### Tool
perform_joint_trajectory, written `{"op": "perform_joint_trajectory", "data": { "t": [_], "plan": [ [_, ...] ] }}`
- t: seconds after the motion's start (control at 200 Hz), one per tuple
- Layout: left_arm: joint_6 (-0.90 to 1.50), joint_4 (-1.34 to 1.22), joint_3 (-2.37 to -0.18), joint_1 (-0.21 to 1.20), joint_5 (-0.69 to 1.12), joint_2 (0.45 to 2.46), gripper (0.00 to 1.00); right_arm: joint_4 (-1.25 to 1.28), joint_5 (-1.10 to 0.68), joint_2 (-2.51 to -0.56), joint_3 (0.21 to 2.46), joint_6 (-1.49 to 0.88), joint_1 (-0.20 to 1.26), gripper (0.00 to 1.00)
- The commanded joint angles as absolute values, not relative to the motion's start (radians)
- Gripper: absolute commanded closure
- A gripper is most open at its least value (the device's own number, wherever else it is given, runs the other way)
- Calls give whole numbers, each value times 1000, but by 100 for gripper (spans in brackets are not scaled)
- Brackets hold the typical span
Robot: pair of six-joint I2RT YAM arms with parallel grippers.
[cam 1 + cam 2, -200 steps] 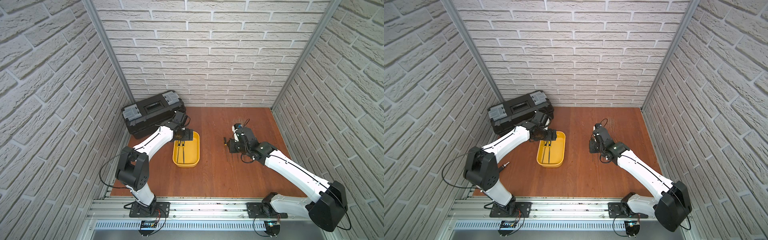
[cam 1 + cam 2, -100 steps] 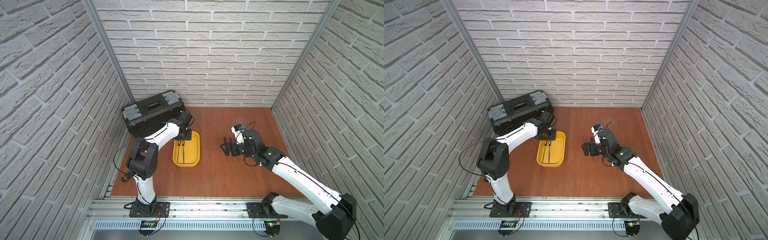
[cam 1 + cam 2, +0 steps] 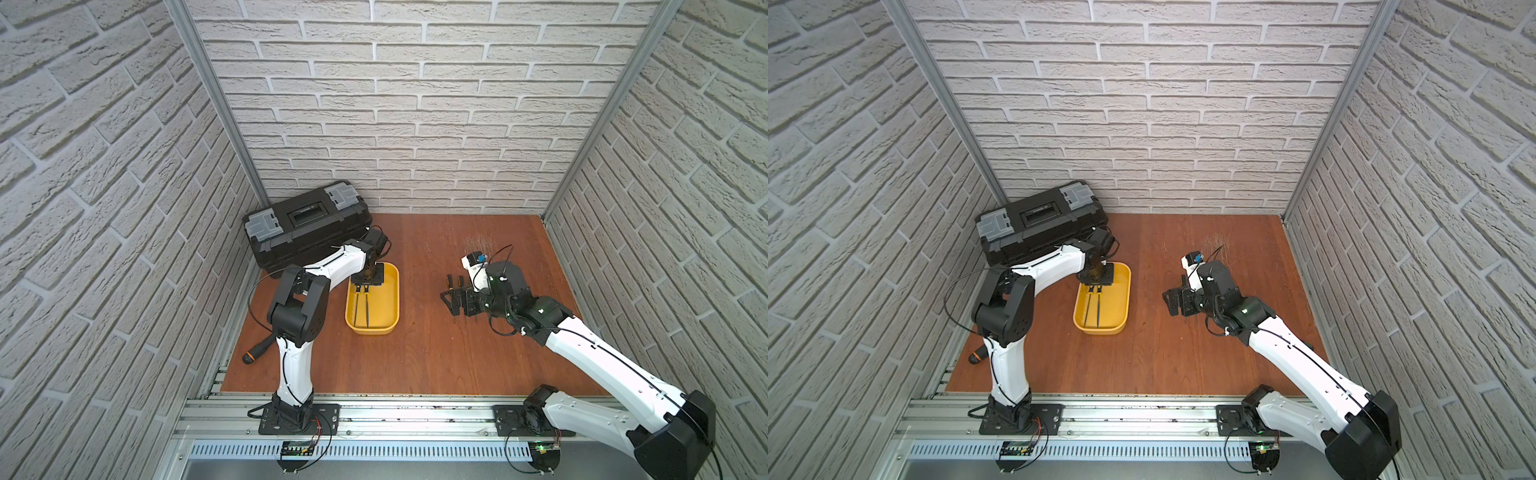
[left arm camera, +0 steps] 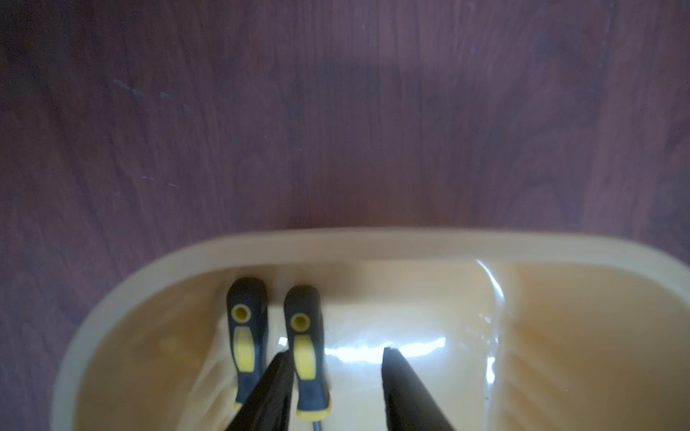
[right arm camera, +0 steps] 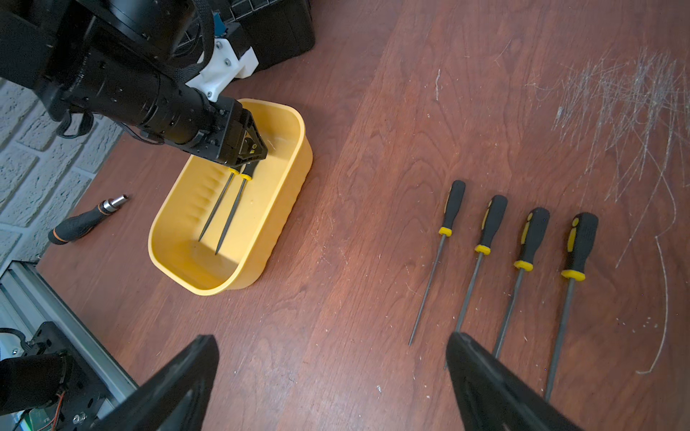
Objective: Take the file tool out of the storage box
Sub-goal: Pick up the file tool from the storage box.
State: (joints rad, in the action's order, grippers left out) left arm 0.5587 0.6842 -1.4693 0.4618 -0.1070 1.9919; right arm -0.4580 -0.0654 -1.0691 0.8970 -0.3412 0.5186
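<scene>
On the table [image 3: 415,357] at the right, four files [image 5: 524,265] lie in a row, already out; the right gripper [image 5: 332,337] hangs by them, jaws wide and empty. Two files [image 4: 244,347] are still in the storage box [image 5: 287,209], tips toward the front. At its far end the left gripper [image 4: 336,350] straddles one handle [image 4: 304,350], jaws partly apart, not yet clamped.

The toolbox [image 3: 307,226] fills the tabletop's [image 3: 415,361] back-left corner, the box [image 3: 394,291] just before it with the left gripper [image 4: 336,352] in its far end. Four files [image 5: 485,227] lie right of centre, a screwdriver [image 3: 259,351] at the left edge. Between box and files the wood lies bare.
</scene>
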Motion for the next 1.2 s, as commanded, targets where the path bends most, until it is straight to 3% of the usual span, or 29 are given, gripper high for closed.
{"op": "perform_joint_trajectory", "data": {
  "t": [0.0, 0.785, 1.195],
  "plan": [
    [571, 702, -1499, 466, -122, 2014, 57, -433, -80, -1049, 891, -325, 514, 0],
    [563, 692, -1474, 450, -153, 2025, 59, -431, -167, -1091, 910, -310, 514, 0],
    [545, 669, -1491, 443, -156, 2068, 65, -440, -166, -1103, 925, -304, 514, 1]
  ]
}}
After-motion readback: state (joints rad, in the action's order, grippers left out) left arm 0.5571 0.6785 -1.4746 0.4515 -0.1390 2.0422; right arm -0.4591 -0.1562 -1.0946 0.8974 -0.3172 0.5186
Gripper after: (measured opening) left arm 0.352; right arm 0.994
